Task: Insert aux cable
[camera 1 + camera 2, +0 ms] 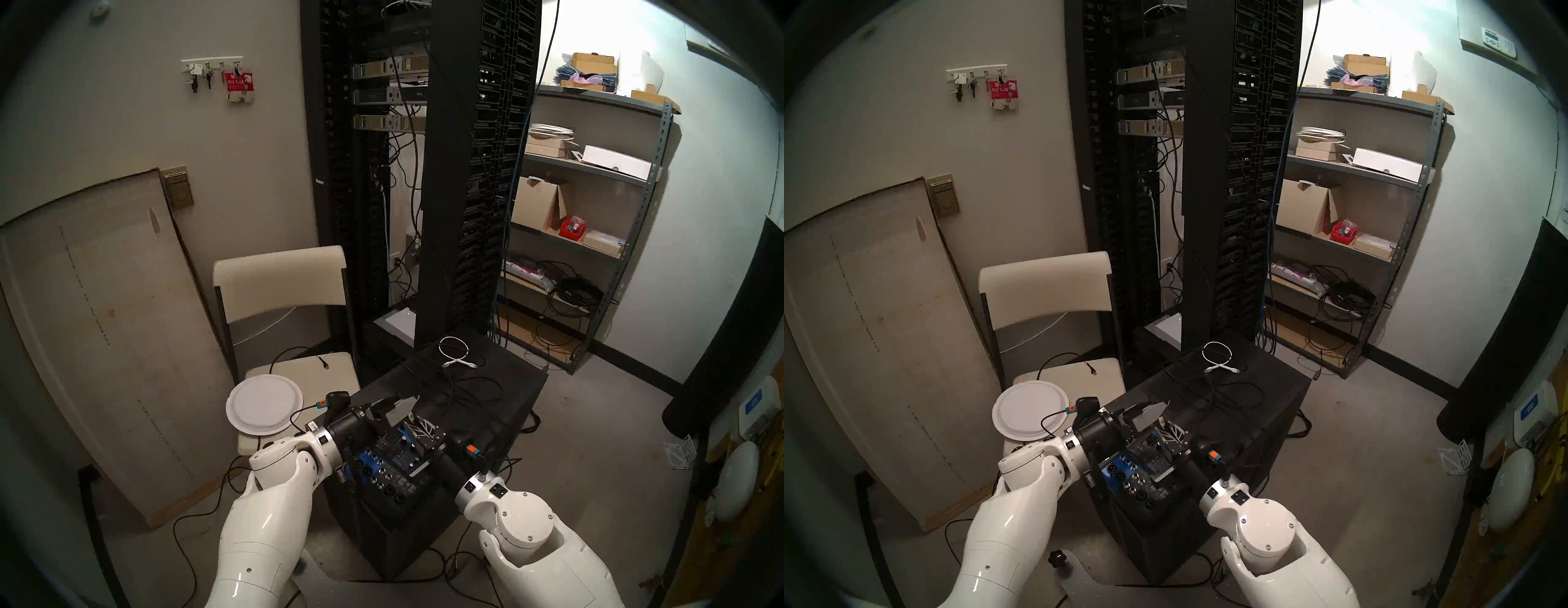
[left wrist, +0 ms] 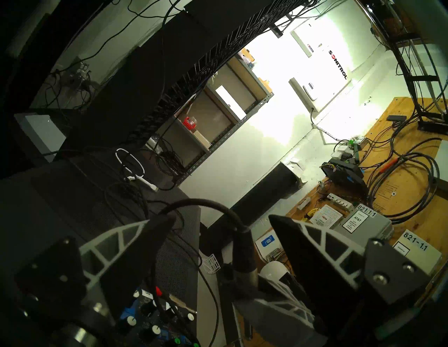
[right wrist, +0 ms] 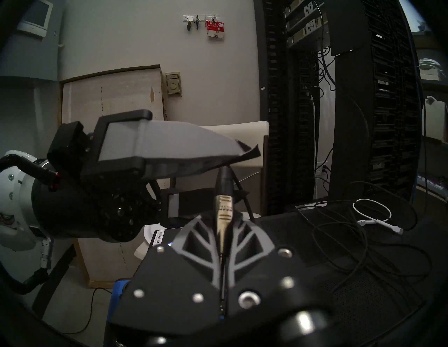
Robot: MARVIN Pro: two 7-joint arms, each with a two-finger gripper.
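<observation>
1. The left pincer [image 2: 218, 244] is standing wide with the plug's cable end between its fingers but not gripped, hovering above the mixer [image 1: 392, 460]
2. The aux cable [image 3: 223, 215] is being held upright in the closed right pincer [image 3: 224, 238], which is gripping the metal plug body while the black cord is arching away over the dark surface [image 1: 500, 382]
3. Judging by this, the plug is picked up but not yet seated; lining it up with a socket on the mixer and pushing it in is remaining
</observation>
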